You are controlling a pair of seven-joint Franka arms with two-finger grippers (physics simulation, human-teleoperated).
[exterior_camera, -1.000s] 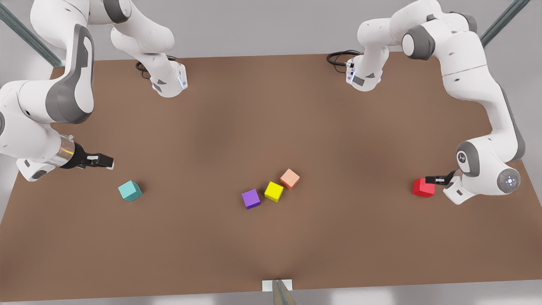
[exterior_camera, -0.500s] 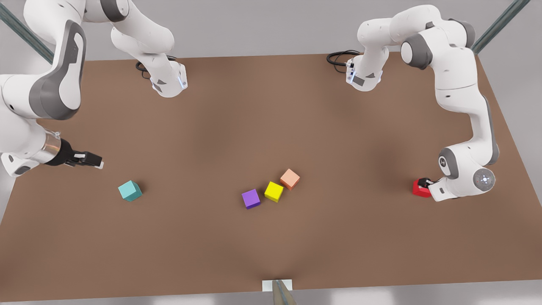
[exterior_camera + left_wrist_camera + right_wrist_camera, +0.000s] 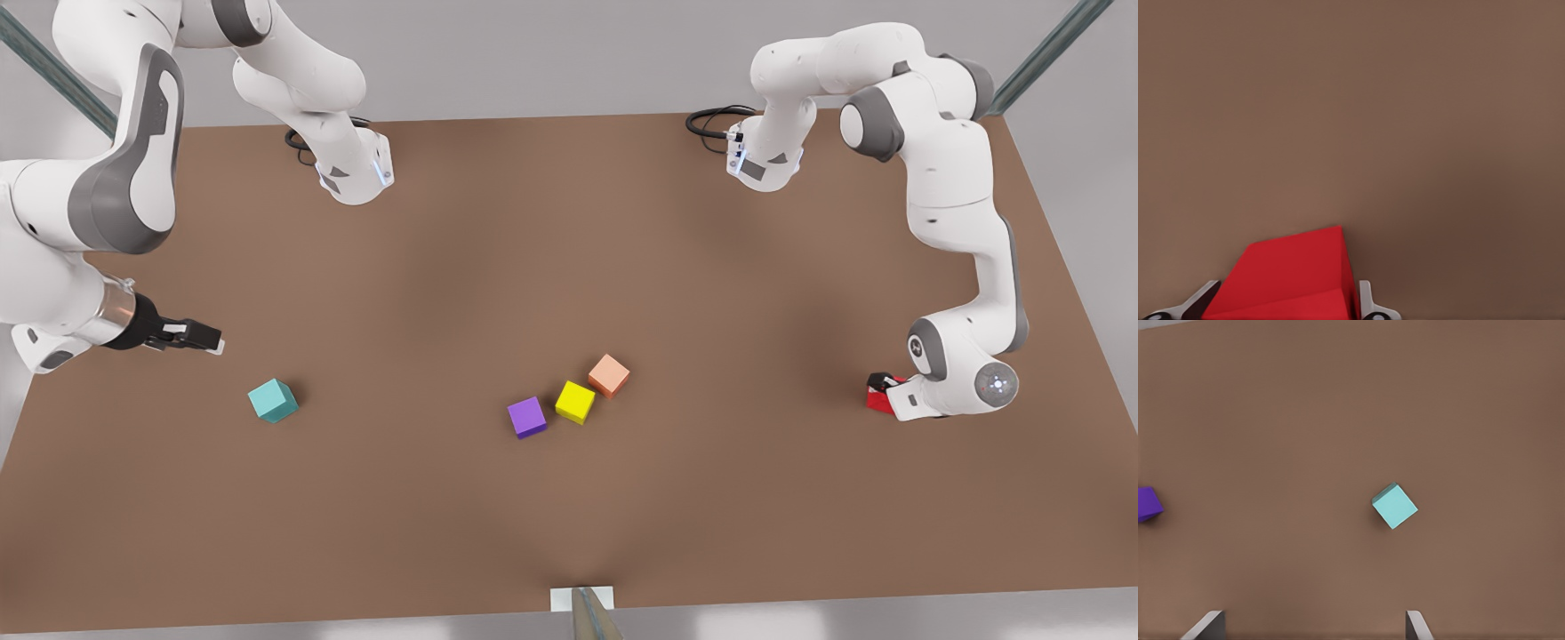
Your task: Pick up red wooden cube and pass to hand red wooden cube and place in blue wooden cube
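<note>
Red wooden cube (image 3: pixel 1295 280) sits between left end effector (image 3: pixel 1288 303) fingers.

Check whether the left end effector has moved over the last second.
Yes. The left end effector has come down around the red wooden cube, which itself stays put relative to the orange cube.

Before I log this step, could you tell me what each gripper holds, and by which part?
The left gripper straddles the red wooden cube, one finger at each opposite side; a firm hold cannot be told. The right gripper holds nothing.
</note>
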